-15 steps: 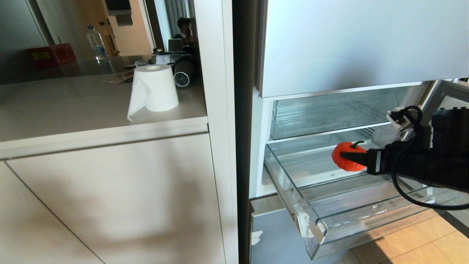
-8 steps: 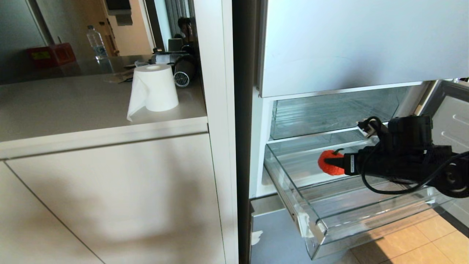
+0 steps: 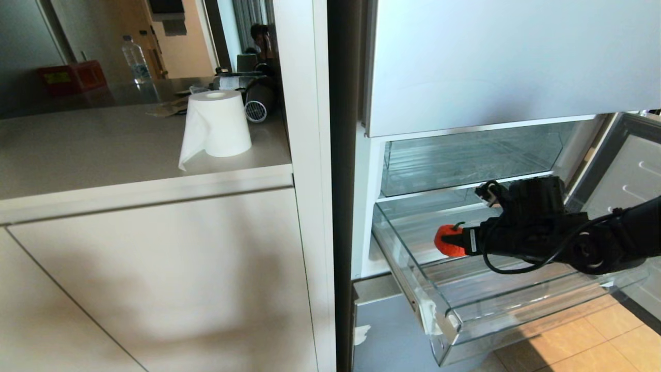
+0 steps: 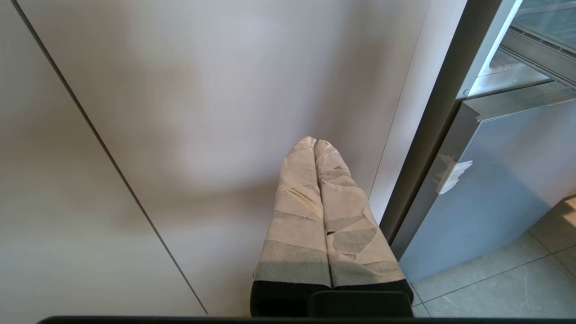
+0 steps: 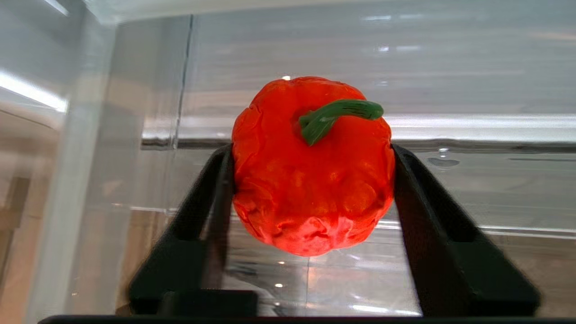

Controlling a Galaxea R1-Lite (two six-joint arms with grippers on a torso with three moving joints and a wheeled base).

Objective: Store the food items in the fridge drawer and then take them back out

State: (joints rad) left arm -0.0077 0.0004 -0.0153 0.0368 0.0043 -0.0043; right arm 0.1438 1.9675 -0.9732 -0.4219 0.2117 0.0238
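Observation:
A bumpy orange-red vegetable point(image 3: 447, 242) with a green stem hangs low inside the pulled-out clear fridge drawer point(image 3: 516, 310), near its left side. My right gripper point(image 3: 457, 241) reaches in from the right, shut on it. In the right wrist view both black fingers point(image 5: 407, 180) press the sides of the vegetable point(image 5: 312, 180), which is just above the ribbed drawer floor point(image 5: 360, 279). My left gripper point(image 4: 315, 142) is parked low before the white cabinet front, its taped fingers shut with nothing between them.
A deeper clear compartment point(image 3: 465, 155) sits above the drawer under the closed upper fridge panel. The open fridge door point(image 3: 632, 175) stands at the right. A paper roll point(image 3: 217, 124) is on the counter to the left. Tiled floor point(image 3: 594, 336) lies below.
My right gripper has carried the vegetable leftward and down, from above the drawer's middle to low inside its left part. The left arm has not moved.

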